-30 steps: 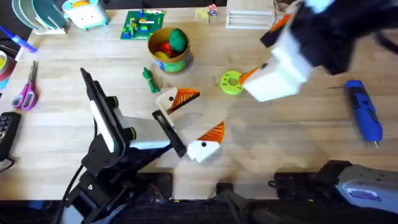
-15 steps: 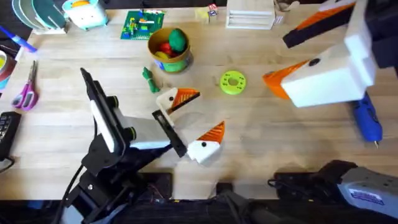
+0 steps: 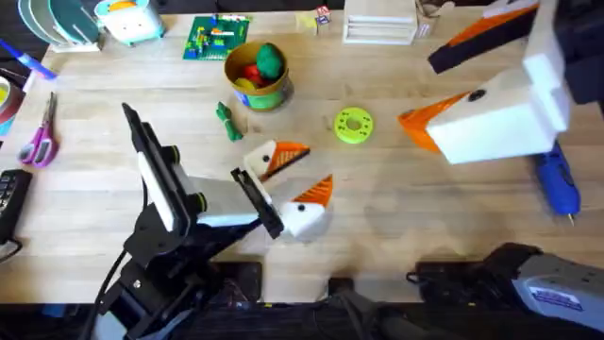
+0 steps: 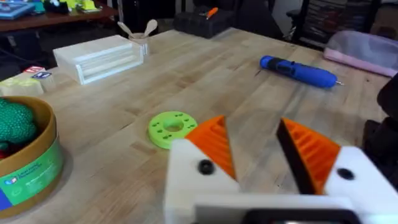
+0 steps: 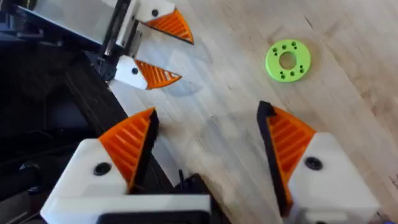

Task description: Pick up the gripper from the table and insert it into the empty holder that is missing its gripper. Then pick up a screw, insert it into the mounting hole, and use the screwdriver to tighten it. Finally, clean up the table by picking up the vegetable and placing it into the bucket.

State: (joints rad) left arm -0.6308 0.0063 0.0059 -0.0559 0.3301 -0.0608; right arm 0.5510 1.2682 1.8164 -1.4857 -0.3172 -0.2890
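My left gripper (image 3: 315,165) rests low over the table's middle, open, nothing between its fingers. Both its off-white holder blocks (image 3: 303,220) carry an orange ribbed gripper wedge (image 3: 317,192); the left wrist view shows both wedges (image 4: 214,146) with a gap between. My right gripper (image 3: 417,92) hangs high at the right, open and holding nothing, its orange pads (image 5: 286,140) wide apart. The blue screwdriver (image 3: 557,179) lies at the right edge. The dark green vegetable (image 3: 226,121) lies beside the yellow bucket (image 3: 274,96). Any screw is too small to make out.
A lime green disc (image 3: 354,126) lies between the grippers. A wooden box (image 3: 379,23) and toy blocks stand along the far edge, and pink scissors (image 3: 40,137) lie at the left. Bare wood spreads at the centre right.
The right arm rose and swung right, away from the lime disc, then held still. The left gripper's fingers have drawn somewhat closer together.
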